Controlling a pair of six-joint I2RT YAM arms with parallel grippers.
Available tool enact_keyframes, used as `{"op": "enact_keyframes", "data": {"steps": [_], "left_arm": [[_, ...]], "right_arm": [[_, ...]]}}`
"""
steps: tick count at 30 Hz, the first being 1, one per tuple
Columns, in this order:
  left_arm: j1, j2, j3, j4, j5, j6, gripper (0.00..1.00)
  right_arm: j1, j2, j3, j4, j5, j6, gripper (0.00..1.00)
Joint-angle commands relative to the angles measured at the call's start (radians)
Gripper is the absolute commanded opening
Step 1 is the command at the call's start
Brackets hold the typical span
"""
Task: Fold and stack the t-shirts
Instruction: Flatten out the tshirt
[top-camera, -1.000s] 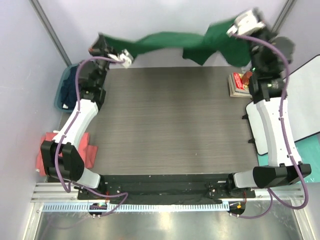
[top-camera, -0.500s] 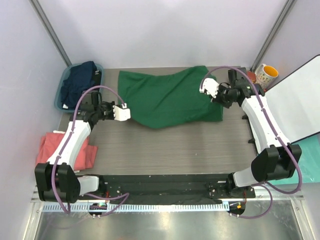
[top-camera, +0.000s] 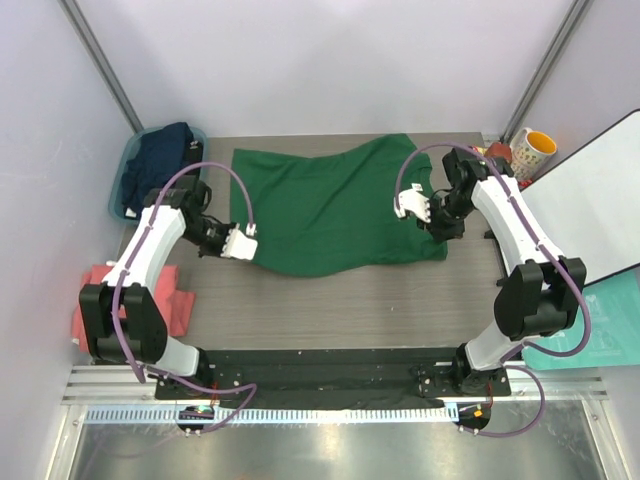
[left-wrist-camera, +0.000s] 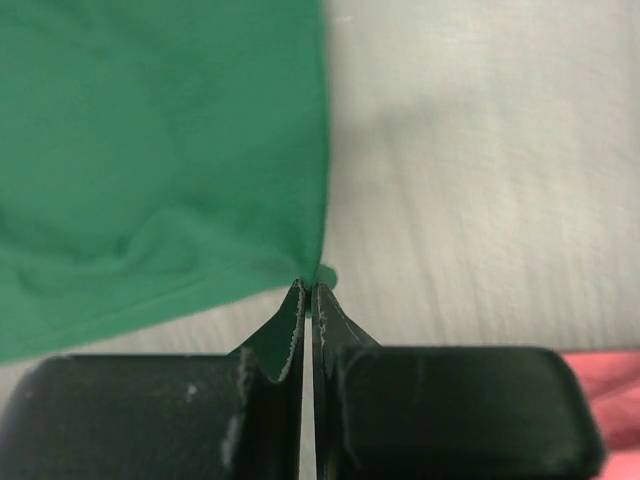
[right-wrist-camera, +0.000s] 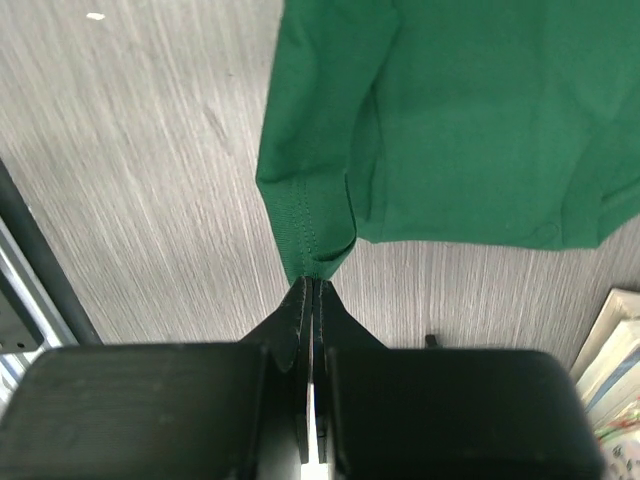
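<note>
Salmon-pink t-shirt (top-camera: 176, 298): seen folded beside the near-left edge of the table (top-camera: 350, 290).
Left gripper (left-wrist-camera: 307, 292): clamped shut on a hem corner of the dark green t-shirt (top-camera: 330, 210).
Dark green t-shirt: a second ago swung aloft between the arms; now being laid spread on the table's far half.
Right gripper (right-wrist-camera: 311, 287): pinched closed on the opposite hem corner.
Navy t-shirt (top-camera: 160, 160): heaped in the teal tub (top-camera: 115, 203), far left.
Meaning: spreading is still under way; folding is expected next.

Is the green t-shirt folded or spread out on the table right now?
Spread out, not folded: the green t-shirt is being laid open across the table, with the left gripper and right gripper each shut on an edge.
</note>
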Motion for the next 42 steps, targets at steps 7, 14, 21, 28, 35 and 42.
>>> {"op": "enact_keyframes", "data": {"steps": [7, 14, 21, 28, 35, 42], "left_arm": [[0.003, -0.083, -0.046, -0.346, -0.068, 0.359, 0.00], [0.003, -0.100, -0.100, -0.371, -0.159, 0.407, 0.00], [0.003, -0.127, -0.143, -0.401, -0.200, 0.455, 0.00], [0.002, -0.126, -0.105, -0.316, -0.161, 0.296, 0.64], [0.003, -0.133, 0.046, 0.088, -0.030, -0.186, 0.79], [-0.010, 0.197, 0.112, 0.732, -0.349, -0.507, 0.02]], "right_arm": [[0.055, -0.104, -0.109, -0.198, 0.013, -0.152, 0.01], [0.079, -0.160, -0.207, -0.200, 0.037, -0.184, 0.01], [0.104, -0.232, -0.273, -0.200, 0.068, -0.201, 0.01], [0.122, -0.256, -0.269, -0.183, 0.047, -0.138, 0.72], [0.084, -0.188, -0.124, 0.045, 0.005, 0.125, 0.81], [0.029, 0.060, -0.052, 0.550, 0.059, 0.396, 0.10]]}}
